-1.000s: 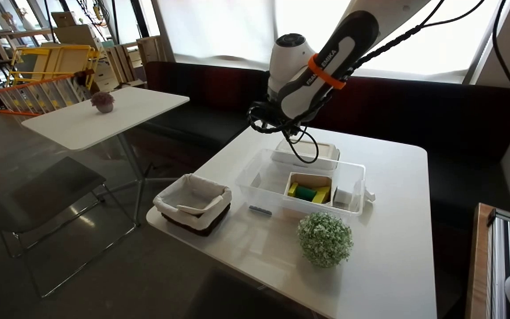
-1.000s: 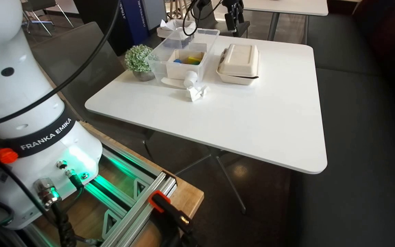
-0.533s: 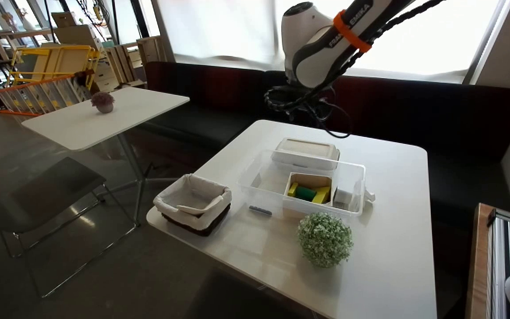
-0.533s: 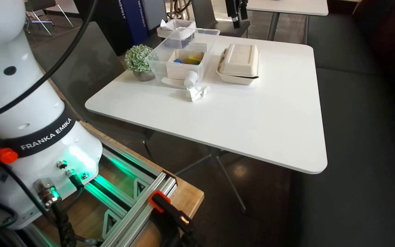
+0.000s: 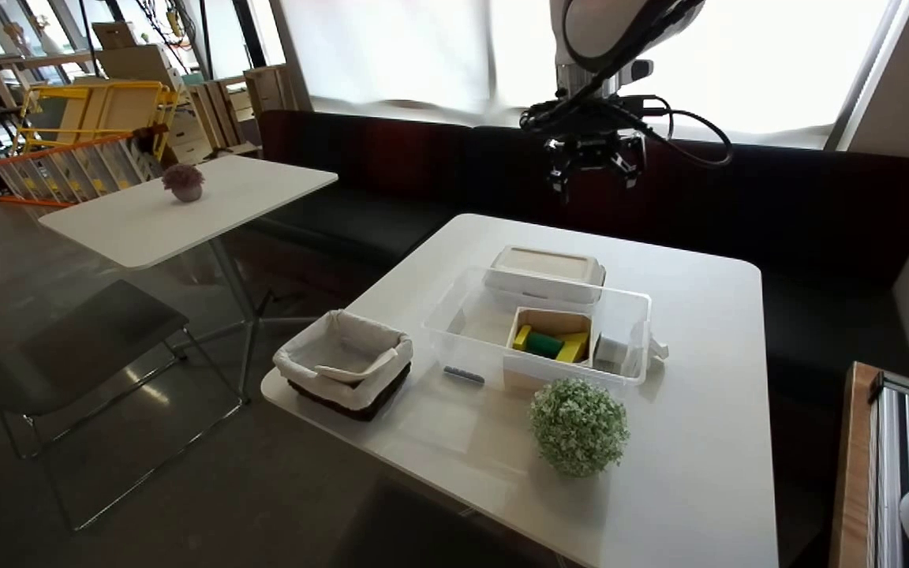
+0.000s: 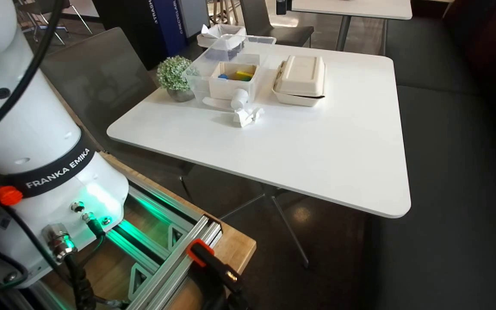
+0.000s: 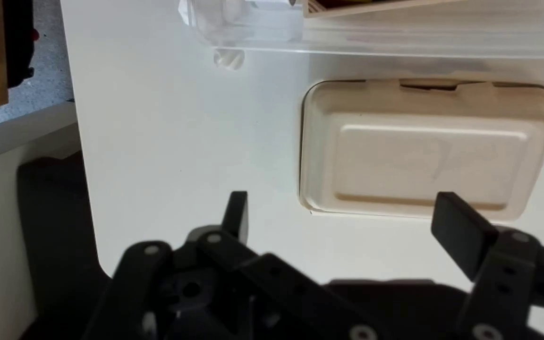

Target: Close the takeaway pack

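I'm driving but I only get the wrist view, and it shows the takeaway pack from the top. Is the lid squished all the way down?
Observer: Maybe not quite. In an exterior view a dark slit shows under one corner of the lid.
Operator: Uh-oh. Is there lots of air under me?
Observer: Yes, in an exterior view the gripper hangs well above the takeaway pack.
Operator: And what's on the other side of the clear bin?
Observer: A round green plant; in both exterior views it stands across the bin from the pack.
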You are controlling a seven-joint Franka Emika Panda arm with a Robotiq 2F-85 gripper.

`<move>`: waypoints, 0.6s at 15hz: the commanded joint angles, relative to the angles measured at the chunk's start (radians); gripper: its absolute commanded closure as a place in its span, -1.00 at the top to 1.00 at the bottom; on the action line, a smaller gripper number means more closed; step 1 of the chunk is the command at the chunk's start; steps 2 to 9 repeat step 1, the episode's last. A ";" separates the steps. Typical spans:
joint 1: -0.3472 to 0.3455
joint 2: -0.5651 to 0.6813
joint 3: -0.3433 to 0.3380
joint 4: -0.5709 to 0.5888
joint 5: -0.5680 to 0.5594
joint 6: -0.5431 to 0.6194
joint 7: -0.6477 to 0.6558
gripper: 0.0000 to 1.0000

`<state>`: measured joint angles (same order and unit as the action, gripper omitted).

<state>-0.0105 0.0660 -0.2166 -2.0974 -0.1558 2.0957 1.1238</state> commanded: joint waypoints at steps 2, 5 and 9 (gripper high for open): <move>-0.034 0.002 0.035 0.002 -0.002 -0.002 0.002 1.00; -0.034 0.002 0.035 0.002 -0.002 -0.002 0.002 1.00; -0.034 0.002 0.035 0.002 -0.002 -0.002 0.002 1.00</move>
